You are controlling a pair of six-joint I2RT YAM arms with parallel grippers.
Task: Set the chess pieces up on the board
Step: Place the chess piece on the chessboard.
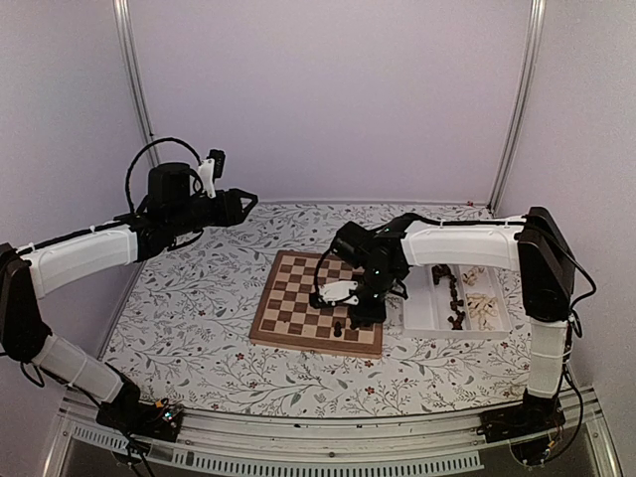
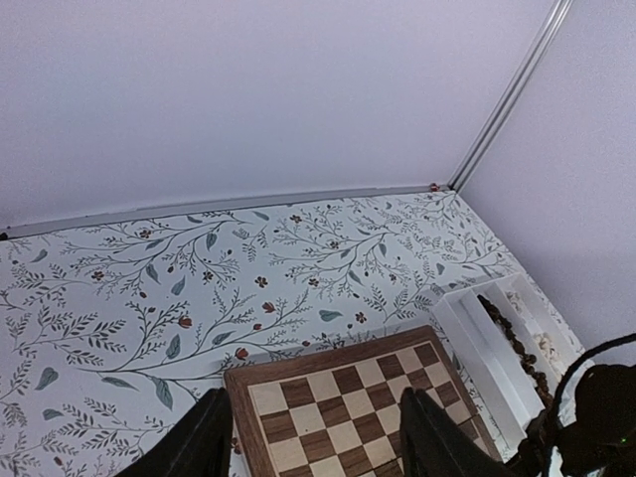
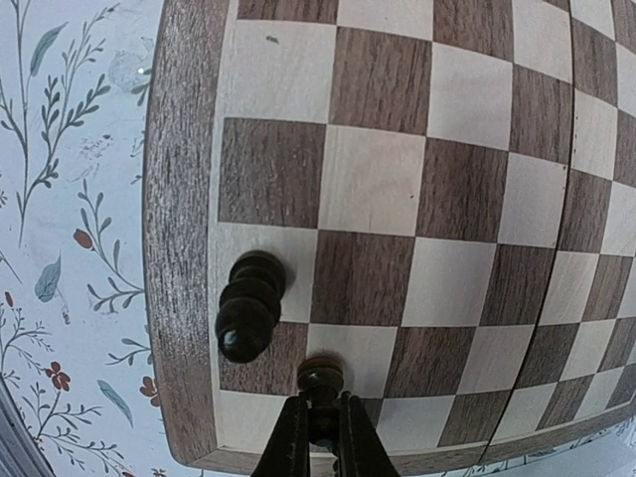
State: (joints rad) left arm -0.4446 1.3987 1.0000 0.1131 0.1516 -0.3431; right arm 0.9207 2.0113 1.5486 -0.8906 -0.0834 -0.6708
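Note:
The board lies mid-table, and its far part shows in the left wrist view. My right gripper hangs low over its near right part. In the right wrist view it is shut on a dark chess piece whose base rests on a cream square near the board's edge. A second dark piece stands one square away, and shows in the top view. My left gripper is raised left of the board, open and empty.
A white compartment tray lies right of the board, holding dark pieces and cream pieces; it also shows in the left wrist view. A floral cloth covers the table. Walls stand behind and at the sides.

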